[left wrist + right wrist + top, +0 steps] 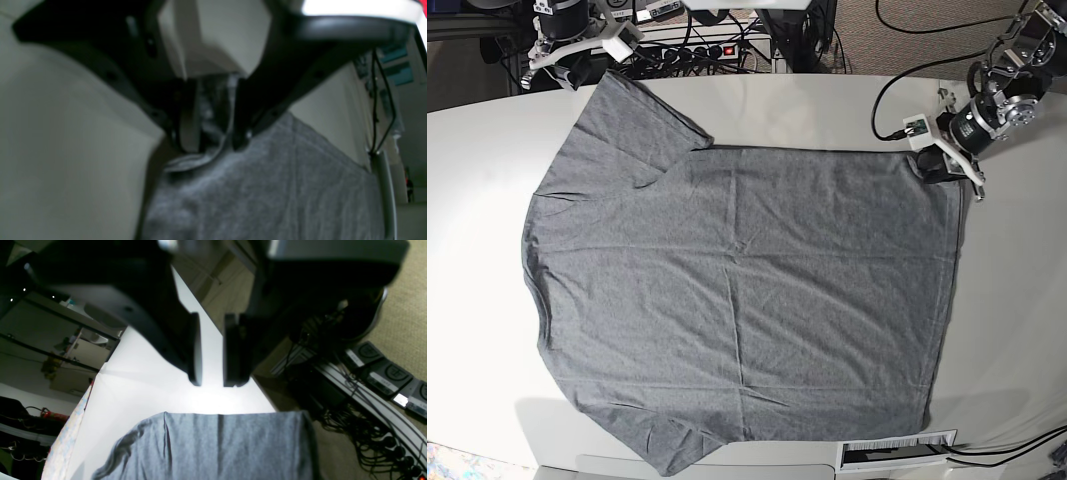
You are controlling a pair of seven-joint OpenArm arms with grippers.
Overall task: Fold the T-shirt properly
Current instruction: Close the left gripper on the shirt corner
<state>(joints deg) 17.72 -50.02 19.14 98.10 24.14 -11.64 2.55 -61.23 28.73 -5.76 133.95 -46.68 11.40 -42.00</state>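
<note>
the t-shirt point(213, 446) runs off the bottom frame edge in the right wrist view; the left wrist view is blurred throughout.

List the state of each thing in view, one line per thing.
T-shirt: spread flat on the table, unfolded, lightly creased, one corner between the left gripper's still-open fingers.
Left gripper: closing on the T-shirt's hem corner.
Right gripper: jaws slightly apart, empty, hovering off the T-shirt's sleeve edge.
Table: white, carrying the T-shirt.
</note>
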